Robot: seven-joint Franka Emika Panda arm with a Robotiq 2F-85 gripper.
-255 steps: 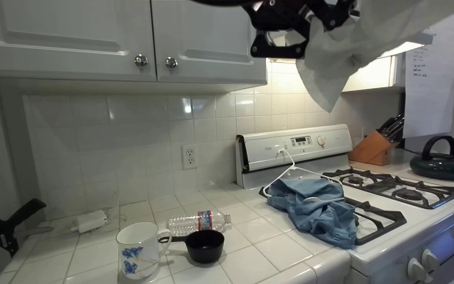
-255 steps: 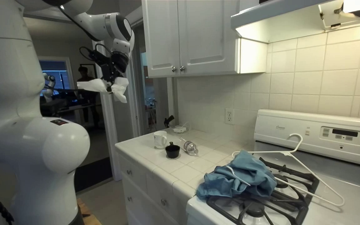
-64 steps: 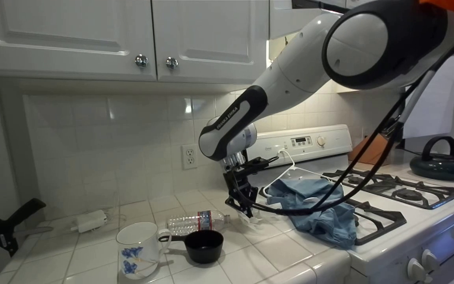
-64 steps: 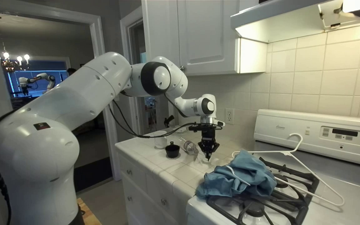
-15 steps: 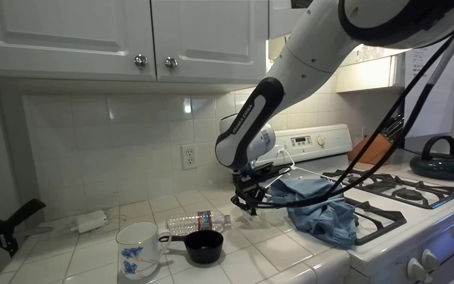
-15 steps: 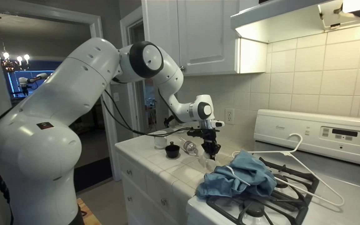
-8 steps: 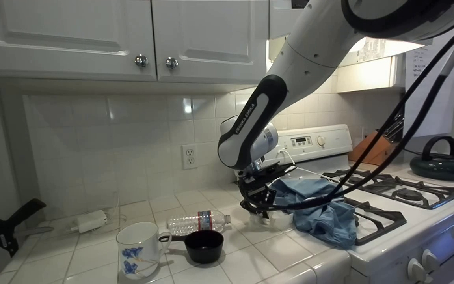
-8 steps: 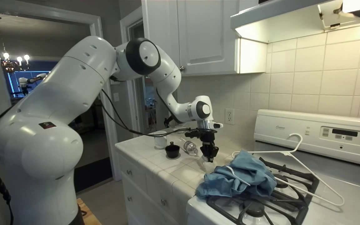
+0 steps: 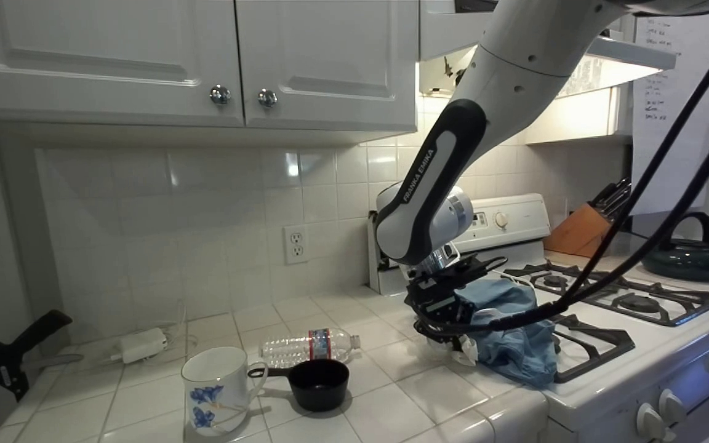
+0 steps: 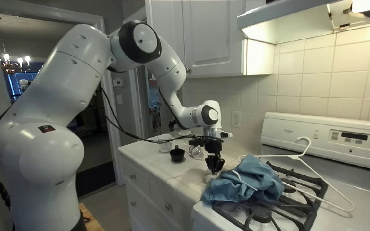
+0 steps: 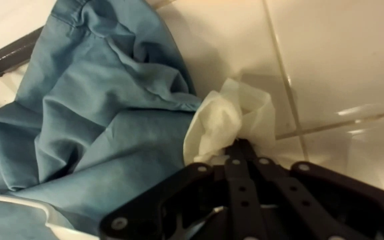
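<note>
Pinched fully closed, the tool (image 11: 241, 142) grips a crumpled white tissue (image 11: 217, 123) over the worktop (image 11: 332, 56) beside the blue cloth (image 11: 108, 110).

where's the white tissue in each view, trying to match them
In an exterior view: white tissue, low, right of centre.
In an exterior view: white tissue, low, just right of centre.
Wrist view: white tissue, near centre.
Shared landmark: blue cloth, beside it in all three.

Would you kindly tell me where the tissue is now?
In the wrist view, the tissue is pinched in the gripper, at the right edge of the blue cloth.
</note>
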